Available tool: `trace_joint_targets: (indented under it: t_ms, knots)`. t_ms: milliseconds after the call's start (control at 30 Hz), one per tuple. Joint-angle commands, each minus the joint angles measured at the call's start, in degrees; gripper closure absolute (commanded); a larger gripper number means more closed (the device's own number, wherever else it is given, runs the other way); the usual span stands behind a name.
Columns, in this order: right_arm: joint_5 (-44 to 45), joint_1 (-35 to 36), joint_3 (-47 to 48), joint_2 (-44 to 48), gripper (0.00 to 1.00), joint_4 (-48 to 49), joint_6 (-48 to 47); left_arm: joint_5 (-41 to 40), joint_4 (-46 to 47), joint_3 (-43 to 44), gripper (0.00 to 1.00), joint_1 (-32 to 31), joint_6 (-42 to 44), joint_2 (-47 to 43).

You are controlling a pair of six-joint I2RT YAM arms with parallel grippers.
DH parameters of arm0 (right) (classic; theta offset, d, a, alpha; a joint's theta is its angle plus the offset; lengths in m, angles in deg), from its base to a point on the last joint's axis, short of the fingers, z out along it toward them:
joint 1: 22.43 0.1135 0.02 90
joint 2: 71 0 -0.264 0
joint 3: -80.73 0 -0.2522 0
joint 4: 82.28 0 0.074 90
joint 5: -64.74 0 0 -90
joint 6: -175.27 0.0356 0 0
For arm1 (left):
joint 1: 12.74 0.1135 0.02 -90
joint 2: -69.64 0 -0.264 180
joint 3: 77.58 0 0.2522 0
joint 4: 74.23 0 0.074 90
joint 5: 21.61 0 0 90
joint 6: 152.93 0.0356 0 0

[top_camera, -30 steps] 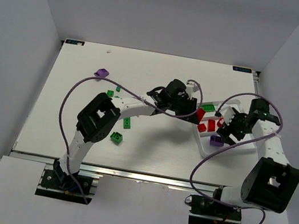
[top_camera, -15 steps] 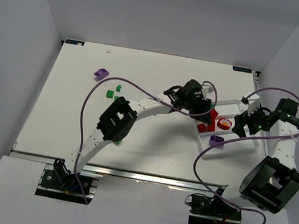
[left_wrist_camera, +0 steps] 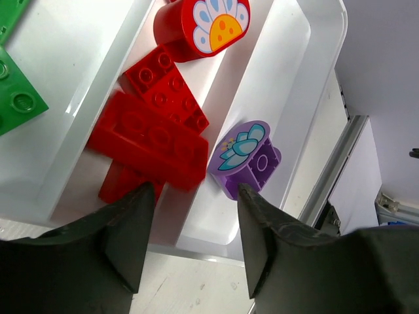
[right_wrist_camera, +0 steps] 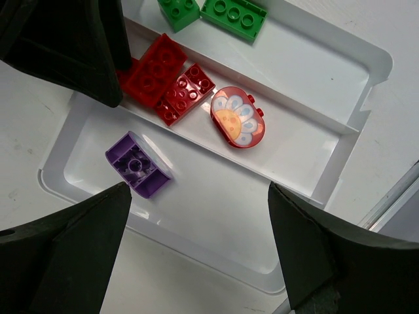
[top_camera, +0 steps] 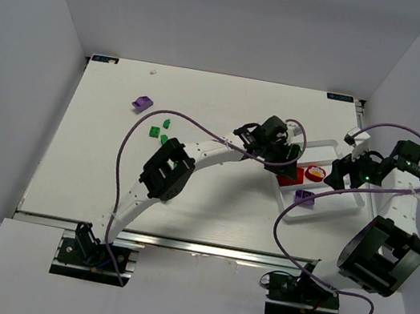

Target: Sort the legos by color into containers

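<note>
The white tray lies at the table's right, its three long containers side by side. Green legos lie in the far one. Red legos and a round red flower piece lie in the middle one, and a purple lego in the near one. My left gripper hovers open over the tray's left end, nothing between its fingers. My right gripper stands wide open above the near container, empty. A purple lego and small green legos lie loose on the table.
The left arm arches across the table's middle, its purple cable looping above it. The right arm's cable loops in front of the tray. White walls enclose the table on three sides.
My left gripper carried a red lego to the tray's middle container and opened, leaving it among the other red ones. My right gripper rose and drew back a little, still over the tray's right end.
</note>
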Motion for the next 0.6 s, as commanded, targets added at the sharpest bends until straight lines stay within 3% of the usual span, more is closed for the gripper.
trace_joint_targets:
  t_ms: [0,367,567]
  knots:
    - [-2.4,-0.27,0.14,0.06,0.11,-1.27,0.66,-0.86,-1.44,2.23,0.36,-0.76,1.04,-1.14]
    - [-6.0,-0.18,1.46,0.41,0.11,-3.2,-0.92,-8.84,-2.5,1.8,0.39,-0.41,3.5,-10.44]
    - [-13.81,-0.18,2.52,1.03,0.11,-2.59,-3.99,-15.53,0.84,-12.87,0.41,1.26,5.26,-24.56]
